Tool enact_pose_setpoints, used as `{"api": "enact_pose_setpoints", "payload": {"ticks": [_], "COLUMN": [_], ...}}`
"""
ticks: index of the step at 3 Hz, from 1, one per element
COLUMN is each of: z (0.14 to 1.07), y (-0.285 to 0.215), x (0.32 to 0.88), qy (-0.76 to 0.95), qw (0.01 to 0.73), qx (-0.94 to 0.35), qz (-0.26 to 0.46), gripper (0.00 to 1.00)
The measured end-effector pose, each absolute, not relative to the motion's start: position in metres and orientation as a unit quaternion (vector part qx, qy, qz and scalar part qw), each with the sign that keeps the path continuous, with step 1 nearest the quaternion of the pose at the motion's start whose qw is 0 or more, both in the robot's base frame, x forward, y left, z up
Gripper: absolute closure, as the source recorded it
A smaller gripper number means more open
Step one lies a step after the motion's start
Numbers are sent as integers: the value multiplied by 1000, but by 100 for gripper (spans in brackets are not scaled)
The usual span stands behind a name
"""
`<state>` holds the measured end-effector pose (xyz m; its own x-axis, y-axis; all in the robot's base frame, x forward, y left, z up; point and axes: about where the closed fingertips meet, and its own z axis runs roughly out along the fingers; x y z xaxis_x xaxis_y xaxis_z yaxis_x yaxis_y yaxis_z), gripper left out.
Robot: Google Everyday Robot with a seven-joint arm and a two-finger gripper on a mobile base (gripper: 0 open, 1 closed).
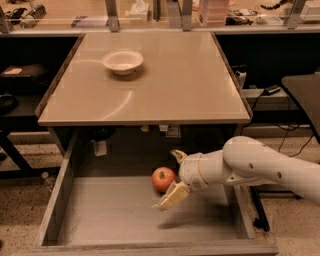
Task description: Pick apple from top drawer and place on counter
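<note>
The red apple (162, 178) lies on the floor of the open grey top drawer (110, 212), near its back and right of the middle. My gripper (168, 180) reaches in from the right on a white arm (260, 167). It is open, with one finger (172, 197) in front of the apple and the other (178, 155) behind it, close to its right side. The apple rests on the drawer floor. The tan counter (170, 85) lies above the drawer.
A white bowl (122, 61) stands on the counter's far left. A cluttered bench (150, 12) runs along the back. A dark chair or table edge (302, 92) is at the right. Cables and a table leg (257, 210) stand right of the drawer.
</note>
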<state>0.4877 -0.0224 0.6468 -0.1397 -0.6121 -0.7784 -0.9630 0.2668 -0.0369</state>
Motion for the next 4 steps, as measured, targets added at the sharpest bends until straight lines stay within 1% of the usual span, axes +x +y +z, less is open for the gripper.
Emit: {"api": "enact_pose_setpoints", "payload": {"ticks": [2, 3, 4], "z": [646, 622, 621], "y": [-17, -2, -4], "x": [487, 499, 499], "qy": [708, 704, 706], "qw": [355, 339, 337], "qx": [-557, -573, -573], "qz": [251, 246, 244], "gripper": [0, 0, 0]}}
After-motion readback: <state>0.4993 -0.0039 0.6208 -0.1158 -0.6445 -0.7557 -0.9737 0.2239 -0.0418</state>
